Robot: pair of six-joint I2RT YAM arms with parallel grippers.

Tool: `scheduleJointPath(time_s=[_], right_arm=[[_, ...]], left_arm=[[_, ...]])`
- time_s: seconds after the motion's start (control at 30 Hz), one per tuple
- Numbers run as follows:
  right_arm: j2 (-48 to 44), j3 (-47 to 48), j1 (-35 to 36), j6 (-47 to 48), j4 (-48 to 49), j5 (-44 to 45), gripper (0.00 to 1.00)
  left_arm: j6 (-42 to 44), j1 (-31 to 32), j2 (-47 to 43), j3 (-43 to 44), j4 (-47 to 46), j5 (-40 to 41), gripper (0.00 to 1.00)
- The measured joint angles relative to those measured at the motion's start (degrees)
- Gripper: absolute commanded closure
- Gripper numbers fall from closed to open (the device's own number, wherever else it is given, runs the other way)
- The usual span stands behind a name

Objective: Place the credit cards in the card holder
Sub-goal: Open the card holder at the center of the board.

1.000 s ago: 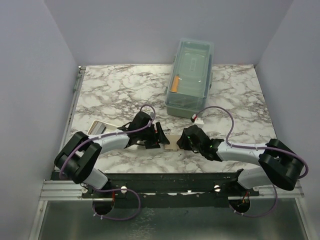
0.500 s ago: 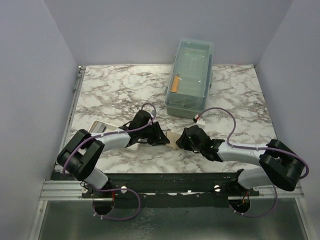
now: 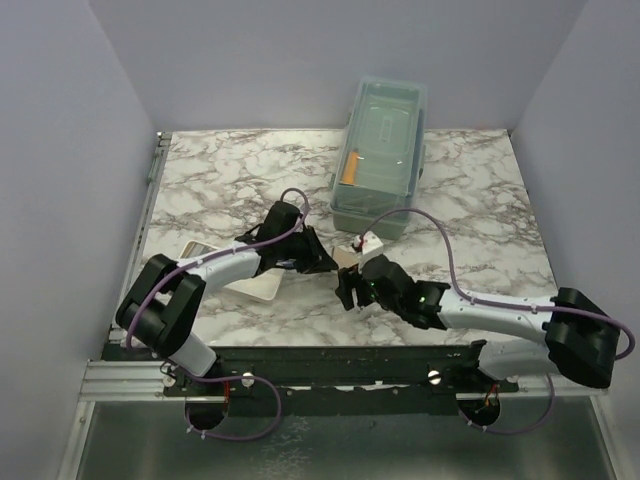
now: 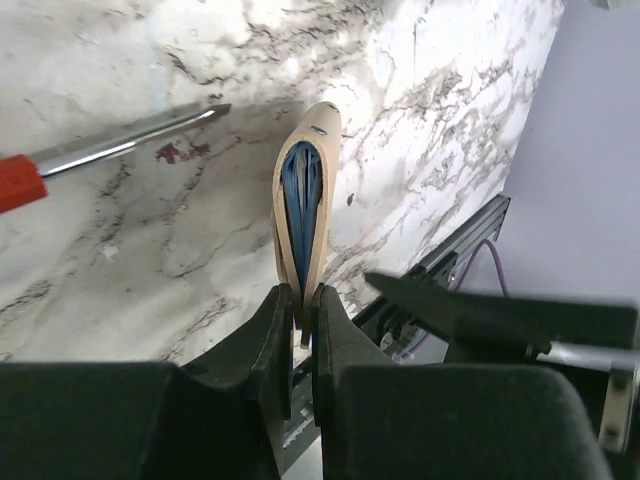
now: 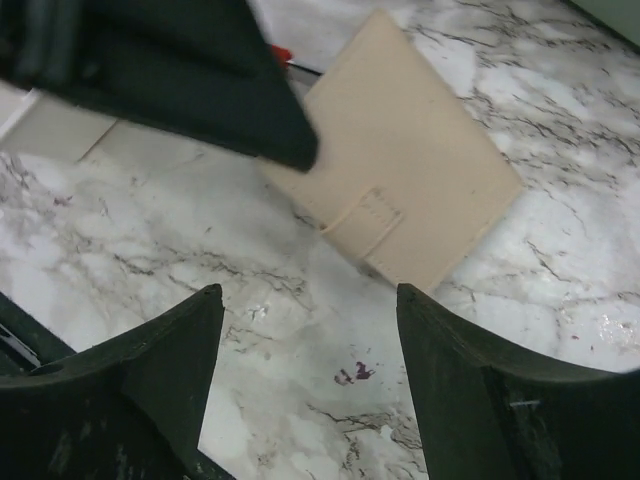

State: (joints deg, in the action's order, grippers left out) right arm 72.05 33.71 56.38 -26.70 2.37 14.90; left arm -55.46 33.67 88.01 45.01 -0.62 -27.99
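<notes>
The card holder (image 4: 327, 170) is a tan folded wallet with blue lining, held edge-on just above the marble. My left gripper (image 4: 302, 295) is shut on its near edge. In the right wrist view the card holder (image 5: 420, 180) shows its flat tan face and strap, tilted up off the table. My right gripper (image 5: 310, 292) stands open just below it, with only bare marble between its fingers. In the top view the left gripper (image 3: 325, 262) and the right gripper (image 3: 348, 290) meet at the card holder (image 3: 346, 257). The credit cards are hidden from view.
A screwdriver (image 4: 130, 140) with a red handle lies on the marble beside the wallet. A white tray (image 3: 262, 286) sits under the left arm. A large translucent lidded box (image 3: 380, 150) stands behind, with a short orange stick (image 3: 348, 171) inside.
The left gripper has shut on the card holder and raised it on edge, slightly farther back. The right gripper has opened wide, let go, and shifted left beneath it.
</notes>
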Motion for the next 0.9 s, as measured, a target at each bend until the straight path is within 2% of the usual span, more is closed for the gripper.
scheduleJointPath(time_s=[0.17,0.27,0.33,0.4,0.47,0.5,0.53,0.6,0.67,0.73,0.8,0.9], right_arm=[[6.1,4.0,9.0,7.5,0.5,9.7,0.26],[14.1,9.7,12.1,8.9,-1.3,19.5,0.27],[19.2,13.2,13.0,9.3,-2.5,25.5,0.31],[23.5,15.3,13.3,9.4,-3.3,30.8,0.47],[25.8,15.9,13.3,9.6,-3.8,33.3,0.83],[26.5,15.9,13.3,9.8,-4.2,34.1,0.95],[26.9,16.0,13.7,9.4,-4.2,35.1,0.99],[26.5,16.1,14.2,8.6,-4.3,37.0,1.0],[25.5,15.9,14.1,7.0,-4.4,37.3,1.0],[23.5,14.5,14.0,5.1,-3.5,35.1,1.0],[19.9,11.9,13.3,2.6,-2.1,31.0,1.0],[11.5,4.8,8.0,-2.4,3.1,20.2,1.0]], left_arm=[[-0.7,-2.0,2.1,2.6,4.7,-2.1,1.0],[-1.4,-2.1,2.6,3.4,7.3,-4.0,1.0],[-1.6,-2.1,2.6,3.5,8.9,-4.9,1.0],[-1.8,-2.1,2.6,3.5,10.2,-5.6,1.0],[-1.8,-2.1,2.6,3.5,10.9,-5.9,1.0],[-2.2,-2.2,2.6,3.8,11.1,-5.9,1.0],[-2.7,-2.3,2.6,4.2,11.0,-6.2,1.0],[-2.6,-2.5,2.4,5.0,10.9,-7.1,0.98],[-1.9,-2.6,1.8,5.7,11.1,-7.2,0.7],[-1.0,-2.7,1.2,5.8,11.6,-7.3,0.48],[0.7,-3.1,0.2,5.8,12.9,-7.0,0.36],[3.8,-4.5,-2.4,6.1,14.8,-4.4,0.3]])
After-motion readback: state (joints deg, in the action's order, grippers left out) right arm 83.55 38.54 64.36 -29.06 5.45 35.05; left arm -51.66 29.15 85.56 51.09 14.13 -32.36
